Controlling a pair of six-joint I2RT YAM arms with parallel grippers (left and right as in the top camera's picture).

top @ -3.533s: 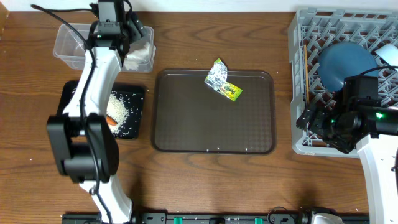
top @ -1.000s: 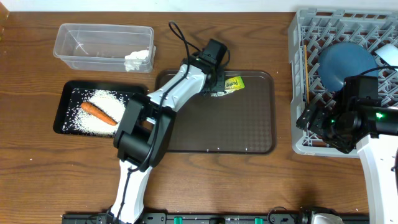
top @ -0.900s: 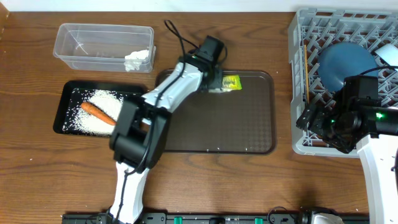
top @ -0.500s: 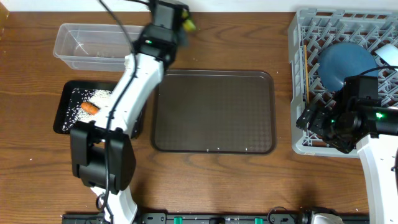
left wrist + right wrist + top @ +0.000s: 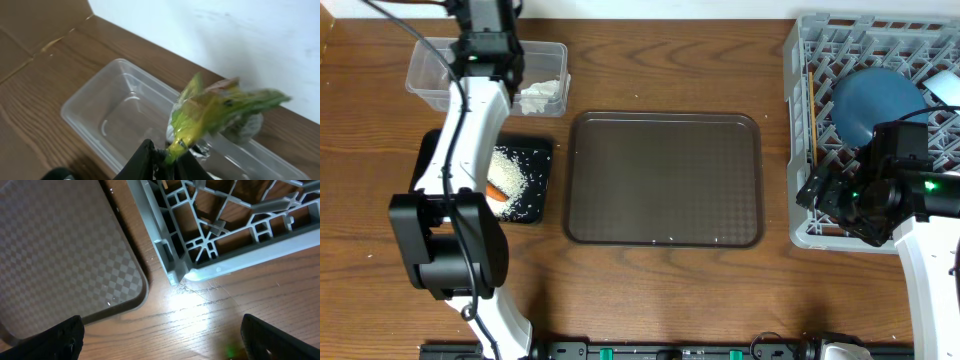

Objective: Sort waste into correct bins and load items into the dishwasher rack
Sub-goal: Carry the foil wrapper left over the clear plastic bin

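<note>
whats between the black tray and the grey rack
The brown serving tray lies between the black tray and the grey rack, plain in the overhead view.

The overhead camera looks straight down on the whole table (image 5: 660, 280). The left wrist camera is close over the far-left tub (image 5: 115, 115). The right wrist camera is close over the near corner of the rack (image 5: 170, 255).

One each: clear plastic rectangular tub (image 5: 425, 75), shallow black tray (image 5: 542, 150), brown serving tray (image 5: 665, 180), grey lattice crate (image 5: 795, 150), dark blue round plate (image 5: 875, 100), orange carrot (image 5: 496, 193), crumpled white tissue (image 5: 545, 95), yellow-green wrapper (image 5: 210, 110).

The grey rack (image 5: 161, 246) stands just beside the brown tray (image 5: 60, 245).
</note>
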